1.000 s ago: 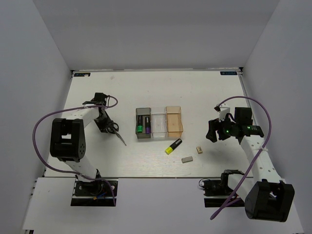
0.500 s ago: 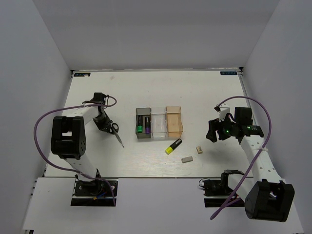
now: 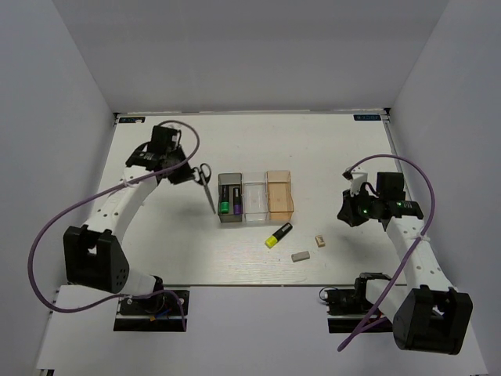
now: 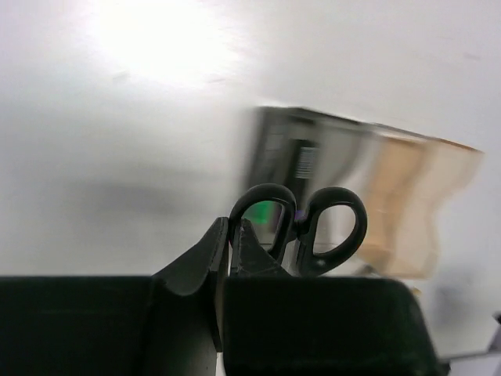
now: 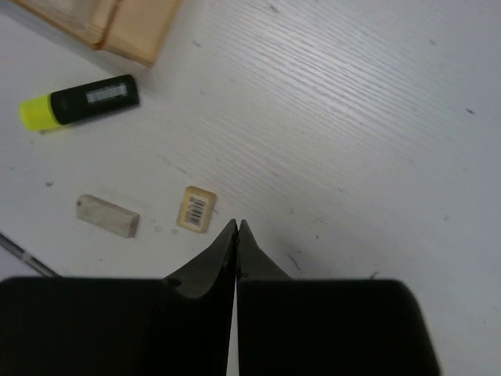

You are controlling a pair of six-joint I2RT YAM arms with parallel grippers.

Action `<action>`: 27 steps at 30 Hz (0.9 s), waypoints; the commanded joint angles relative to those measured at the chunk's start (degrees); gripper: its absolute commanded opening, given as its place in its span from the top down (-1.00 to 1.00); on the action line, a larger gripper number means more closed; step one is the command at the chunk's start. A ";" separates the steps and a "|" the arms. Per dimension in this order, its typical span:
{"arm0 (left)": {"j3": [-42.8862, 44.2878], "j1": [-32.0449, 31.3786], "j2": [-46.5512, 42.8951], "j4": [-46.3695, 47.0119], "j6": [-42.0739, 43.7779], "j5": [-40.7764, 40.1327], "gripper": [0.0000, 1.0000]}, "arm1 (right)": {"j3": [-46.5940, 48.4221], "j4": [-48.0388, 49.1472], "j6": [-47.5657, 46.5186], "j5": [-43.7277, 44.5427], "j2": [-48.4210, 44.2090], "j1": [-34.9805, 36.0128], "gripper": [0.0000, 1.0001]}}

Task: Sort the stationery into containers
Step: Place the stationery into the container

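Scissors (image 3: 206, 185), likely stiff and light with slick blades, hang just left of the grey bin (image 3: 230, 220), pinched by a handle loop in the left gripper (image 3: 190, 175); right gripper (image 3: 350, 213) closed on nothing.

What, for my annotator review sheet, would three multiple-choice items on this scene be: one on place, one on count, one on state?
1. The yellow-ended black highlighter lies: A in a bin; B on the white table; C in a pincer.
2. Highlighters in the dark grey rectangular plastic bin: A one; B three; C two.
3. The left pincer is: A shut on the black-handled scissors; B open; C shut, empty.
Answers: 1B, it lies loose near the bins; 2C, a green-ended highlighter and a purple-ended highlighter show; 3A, the handles stick out of it.
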 commanded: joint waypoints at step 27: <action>26.79 -24.64 27.36 7.70 5.52 -15.10 1.00 | 2.29 5.71 12.57 -4.44 0.62 4.48 0.46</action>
